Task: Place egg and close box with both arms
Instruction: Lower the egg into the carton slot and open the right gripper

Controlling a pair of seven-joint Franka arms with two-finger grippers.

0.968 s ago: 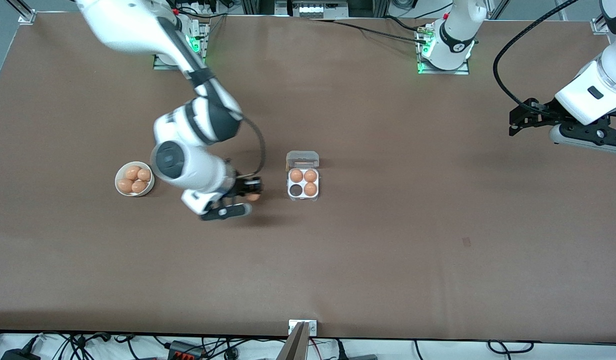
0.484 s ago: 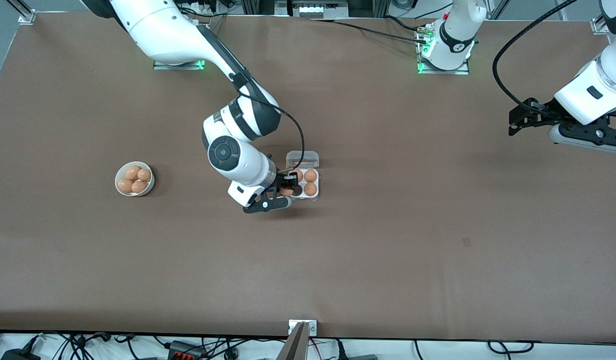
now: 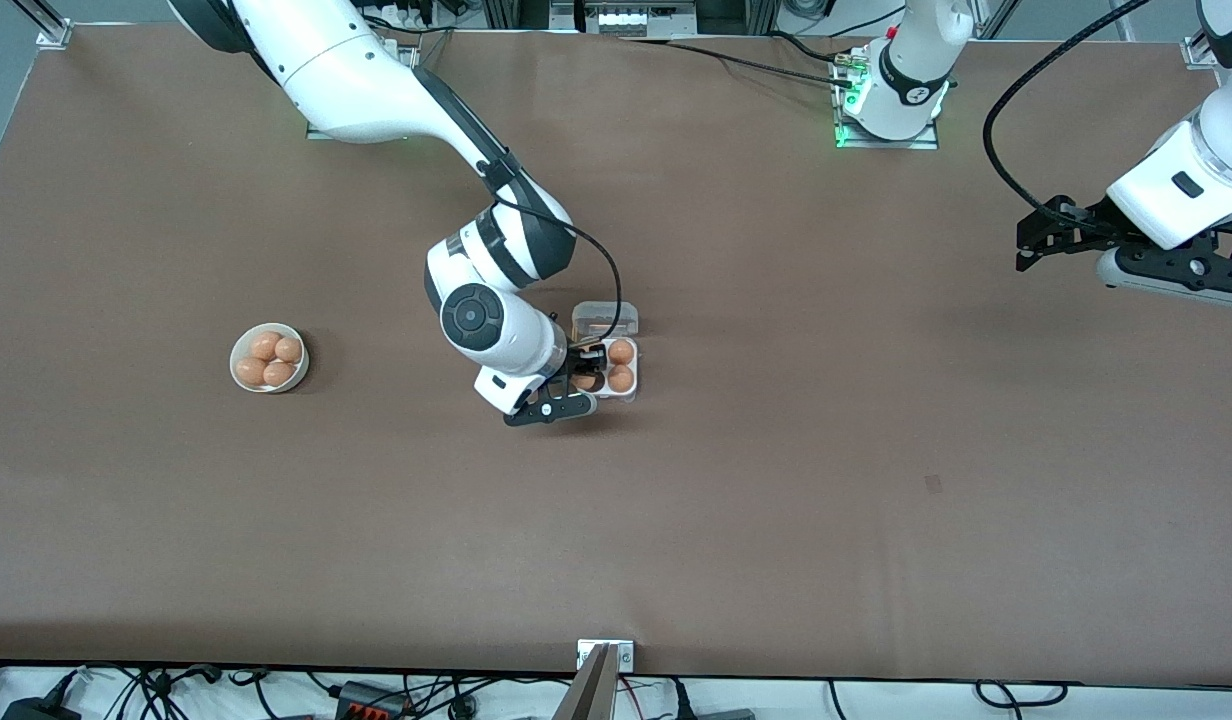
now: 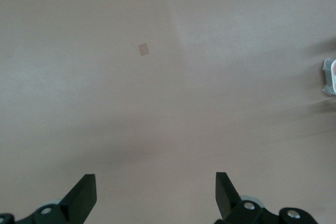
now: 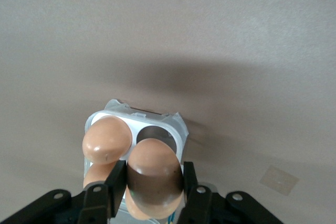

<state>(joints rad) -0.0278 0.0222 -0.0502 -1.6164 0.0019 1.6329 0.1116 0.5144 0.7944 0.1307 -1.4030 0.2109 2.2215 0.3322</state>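
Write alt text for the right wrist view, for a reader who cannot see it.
The right gripper holds a brown egg between its two black fingers, directly over the open egg carton on the brown table. One empty cell shows just past the held egg, with another egg seated in the cell beside it.

Right arm reaches from its base down and across the bench, elbow bent, wrist pitched down. Right tool (image 3: 583,378) is over the box (image 3: 626,395), at the corner toward the right arm's end and nearer the front camera. Its fingers (image 5: 116,179) are clamped on an egg (image 5: 154,174), one each side, egg above the box's empty cell. Left arm waits, folded up at the left arm's end of the bench, well apart from the box. Left tool (image 3: 1028,245) is up in the air, pointing straight down, fingers (image 4: 84,192) spread wide, nothing between them.
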